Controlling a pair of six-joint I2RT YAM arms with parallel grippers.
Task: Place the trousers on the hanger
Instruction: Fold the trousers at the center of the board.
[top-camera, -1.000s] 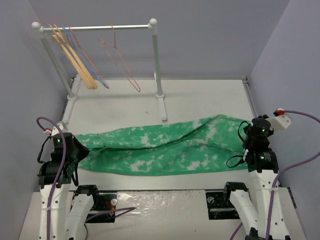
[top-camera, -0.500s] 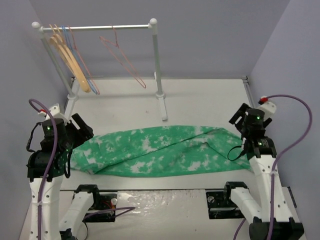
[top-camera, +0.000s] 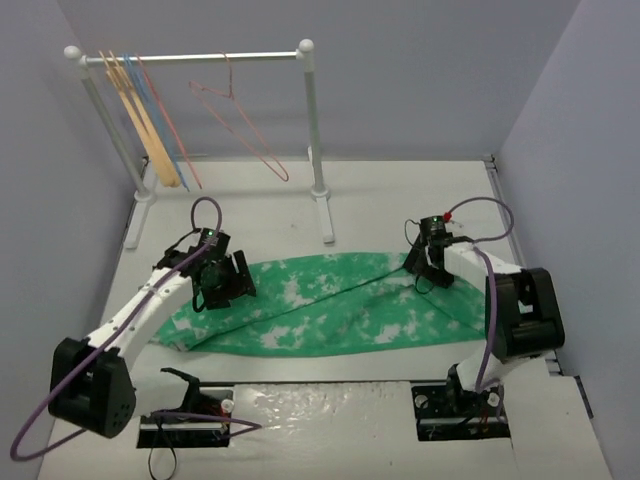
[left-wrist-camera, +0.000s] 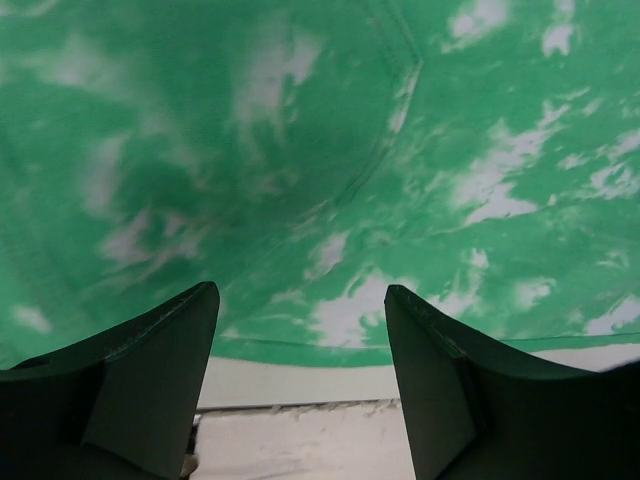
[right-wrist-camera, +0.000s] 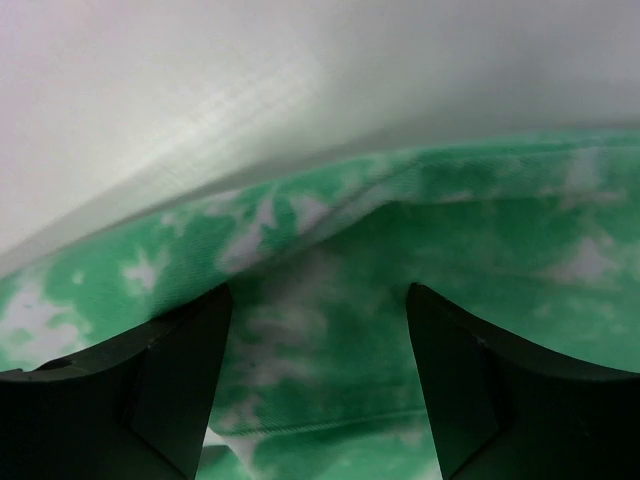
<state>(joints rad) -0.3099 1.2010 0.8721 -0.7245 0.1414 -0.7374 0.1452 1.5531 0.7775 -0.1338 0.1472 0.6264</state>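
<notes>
One white table (top-camera: 400, 200) carries the trousers (top-camera: 340, 310), spread flat in a long band from left to right across its near half; at the far left stands a rack (top-camera: 313, 130); the hanger (top-camera: 238, 122) hangs by its hook from the rail, right of the other hangers (top-camera: 148, 135); the left gripper (top-camera: 232, 288) sits over the cloth's left part, fingers apart, clamping nothing; the right gripper (top-camera: 430, 270) sits at the back edge of the cloth's right part, fingers likewise apart.
</notes>
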